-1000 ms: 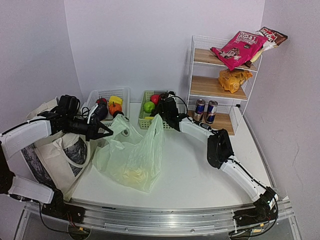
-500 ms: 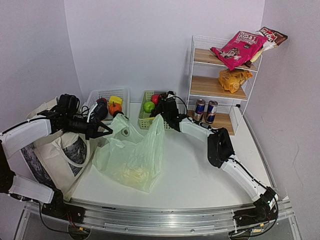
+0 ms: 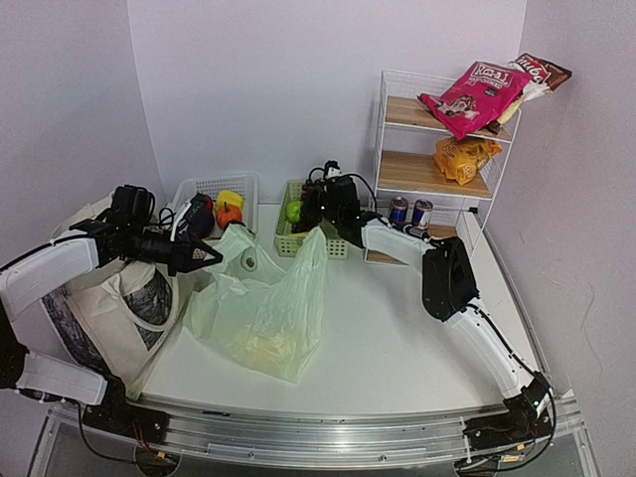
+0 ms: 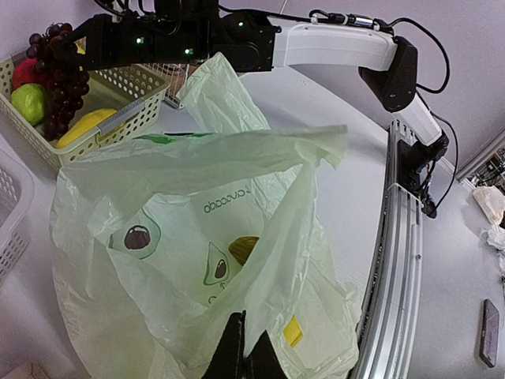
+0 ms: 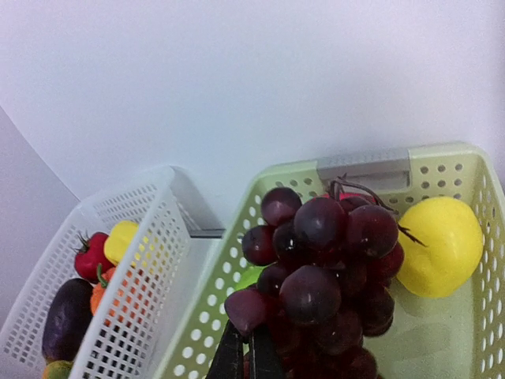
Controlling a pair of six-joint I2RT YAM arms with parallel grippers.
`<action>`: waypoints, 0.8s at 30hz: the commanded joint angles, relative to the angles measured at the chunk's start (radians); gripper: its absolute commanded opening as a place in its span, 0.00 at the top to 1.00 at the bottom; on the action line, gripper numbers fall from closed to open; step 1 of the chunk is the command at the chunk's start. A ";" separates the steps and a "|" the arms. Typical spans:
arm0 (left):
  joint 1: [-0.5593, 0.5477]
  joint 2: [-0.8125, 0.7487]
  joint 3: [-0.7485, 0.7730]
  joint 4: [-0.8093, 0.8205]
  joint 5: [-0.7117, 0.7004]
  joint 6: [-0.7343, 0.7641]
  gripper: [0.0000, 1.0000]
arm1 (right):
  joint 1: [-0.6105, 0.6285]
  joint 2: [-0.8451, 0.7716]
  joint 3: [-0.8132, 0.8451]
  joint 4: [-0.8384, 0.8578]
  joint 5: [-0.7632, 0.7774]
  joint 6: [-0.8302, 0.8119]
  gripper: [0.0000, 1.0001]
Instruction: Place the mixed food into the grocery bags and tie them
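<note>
Your right jaws clench the grapes over the green basket (table's twelve o'clock); your left jaws pinch the avocado bag.

Plastic bag: thin pale-green film, translucent, crinkled, faint sheen noted. Tote: cream woven cloth, matt. Grapes: smooth dark skins, glossy highlights seen. Green basket and white basket: perforated moulded plastic, dull finish. Rack: white-coated wire, wood-grain boards. Snack packets: shiny crinkled foil. Worktop: white, smooth, matt.
</note>
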 commanded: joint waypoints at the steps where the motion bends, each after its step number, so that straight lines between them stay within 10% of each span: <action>1: 0.010 -0.033 0.003 0.031 -0.014 -0.020 1.00 | 0.005 -0.125 0.007 0.115 -0.034 -0.049 1.00; 14: 0.010 -0.048 -0.001 0.081 -0.029 -0.070 1.00 | 0.024 -0.312 -0.080 0.149 -0.170 -0.063 1.00; 24: 0.012 -0.079 0.032 0.142 -0.029 -0.249 1.00 | 0.169 -0.730 -0.560 0.184 -0.317 -0.095 1.00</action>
